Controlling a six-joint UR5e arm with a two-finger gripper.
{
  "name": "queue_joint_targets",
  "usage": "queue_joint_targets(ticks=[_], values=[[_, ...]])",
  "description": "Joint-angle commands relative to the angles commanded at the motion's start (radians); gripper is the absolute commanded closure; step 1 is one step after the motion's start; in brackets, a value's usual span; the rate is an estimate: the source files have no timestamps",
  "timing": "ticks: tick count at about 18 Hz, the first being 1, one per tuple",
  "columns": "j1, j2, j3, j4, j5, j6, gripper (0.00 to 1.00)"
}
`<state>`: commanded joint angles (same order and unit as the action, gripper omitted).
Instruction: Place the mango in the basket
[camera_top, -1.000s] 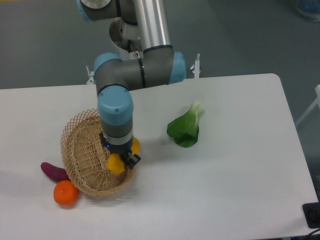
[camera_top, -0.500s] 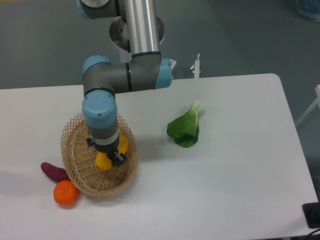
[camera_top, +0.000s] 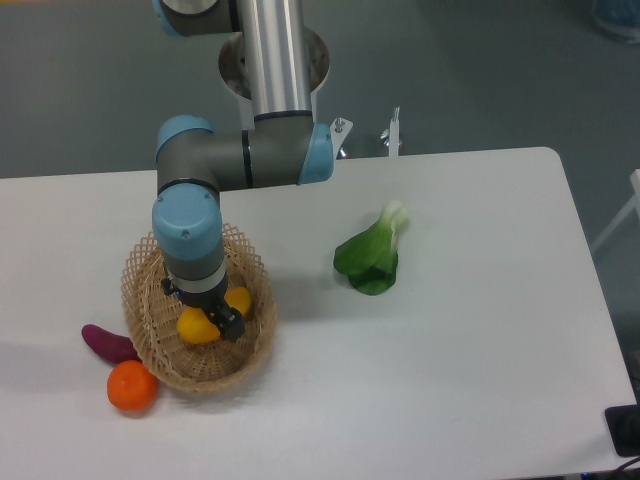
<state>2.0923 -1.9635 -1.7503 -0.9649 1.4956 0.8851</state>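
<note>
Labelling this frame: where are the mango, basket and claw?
mango (camera_top: 196, 326), camera view, its yellow left end.
basket (camera_top: 262, 300), camera view, right woven rim.
claw (camera_top: 212, 322), camera view, between its fingertips.

The arm swings leftward, carrying the hand (camera_top: 212, 320) from the basket's (camera_top: 150, 352) right rim to above its middle. The mango (camera_top: 199, 325), clamped between the fingers, now sits lower, inside the basket's bowl.

The gripper (camera_top: 208, 319) is down inside the basket (camera_top: 150, 345), clamped on the mango (camera_top: 200, 325). A purple sweet potato (camera_top: 108, 343) and an orange (camera_top: 132, 387) sit just outside, with bok choy (camera_top: 370, 257) off to the side.
</note>
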Motion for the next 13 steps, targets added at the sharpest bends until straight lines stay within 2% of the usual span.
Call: queue_joint_targets(ticks=[2,5,13], values=[[0.021,0.006,0.006,-0.002,-0.002,0.002,0.0],[0.098,0.04,0.015,-0.005,-0.012,0.002,0.0],[0.285,0.019,0.141,-0.008,-0.012,0.055,0.0]])
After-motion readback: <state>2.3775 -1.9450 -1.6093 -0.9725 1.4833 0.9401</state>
